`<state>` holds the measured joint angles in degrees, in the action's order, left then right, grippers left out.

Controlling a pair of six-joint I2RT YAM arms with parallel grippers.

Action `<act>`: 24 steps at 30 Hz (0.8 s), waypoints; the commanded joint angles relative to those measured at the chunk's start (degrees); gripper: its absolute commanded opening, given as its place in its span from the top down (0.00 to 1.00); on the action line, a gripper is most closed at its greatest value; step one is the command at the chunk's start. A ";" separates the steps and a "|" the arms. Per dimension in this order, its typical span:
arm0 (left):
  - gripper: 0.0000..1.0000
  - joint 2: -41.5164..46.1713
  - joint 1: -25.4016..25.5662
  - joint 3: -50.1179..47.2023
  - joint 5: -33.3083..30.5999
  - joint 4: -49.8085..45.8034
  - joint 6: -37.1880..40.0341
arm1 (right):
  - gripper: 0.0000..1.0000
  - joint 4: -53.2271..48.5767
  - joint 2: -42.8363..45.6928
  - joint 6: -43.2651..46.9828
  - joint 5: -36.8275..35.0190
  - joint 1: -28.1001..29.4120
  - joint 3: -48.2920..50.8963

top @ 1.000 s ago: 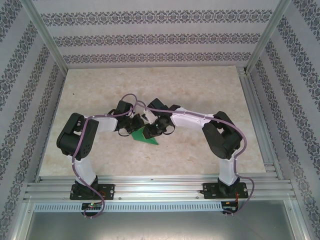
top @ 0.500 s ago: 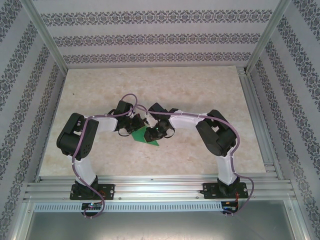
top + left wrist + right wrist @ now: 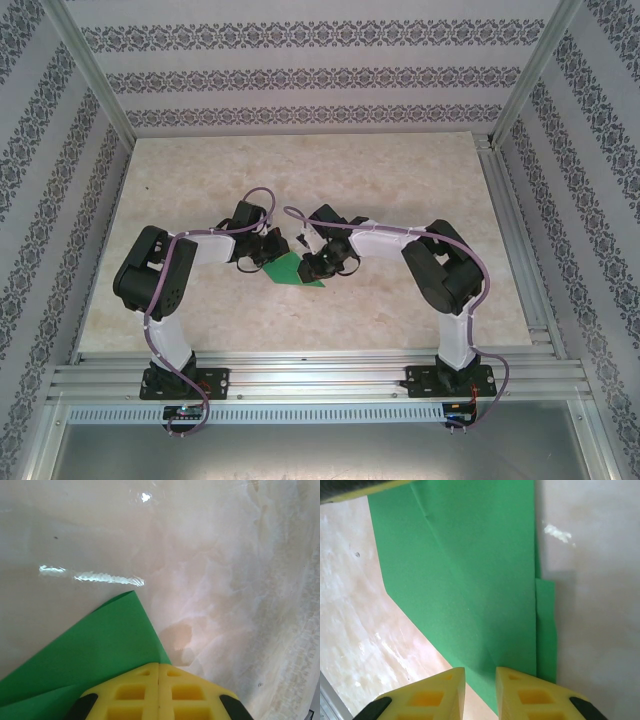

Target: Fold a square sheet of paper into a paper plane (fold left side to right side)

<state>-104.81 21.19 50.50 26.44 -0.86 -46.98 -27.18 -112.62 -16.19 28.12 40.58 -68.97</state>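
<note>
The square sheet of paper [image 3: 288,269] is bright green and lies folded into a pointed, layered shape on the marble table between the two arms. A narrow under-layer sticks out along its right edge in the right wrist view, where the paper [image 3: 470,570] takes up most of the frame. My left gripper [image 3: 159,666] is shut, its yellow fingers pressed together and resting at the edge of the paper [image 3: 100,645]. My right gripper [image 3: 480,672] hovers over the paper's near edge, its jaws a narrow gap apart with nothing clamped. No finished paper plane is in view.
The marble tabletop [image 3: 400,180] stretches wide behind and beside the paper. Aluminium frame rails [image 3: 300,375] run along the near edge, and patterned walls close in the sides and back.
My right arm has shifted slightly, its wrist moving a little right and toward the near edge over the paper. The left arm and the paper have stayed almost still.
</note>
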 commanded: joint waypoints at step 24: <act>0.97 -1.61 0.43 0.48 -5.70 -8.34 3.00 | 0.77 2.07 0.30 1.28 6.19 -6.75 14.34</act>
<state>-104.81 21.56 51.18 26.09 -2.22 -46.48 -15.27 -110.39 -16.38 39.24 34.70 -58.83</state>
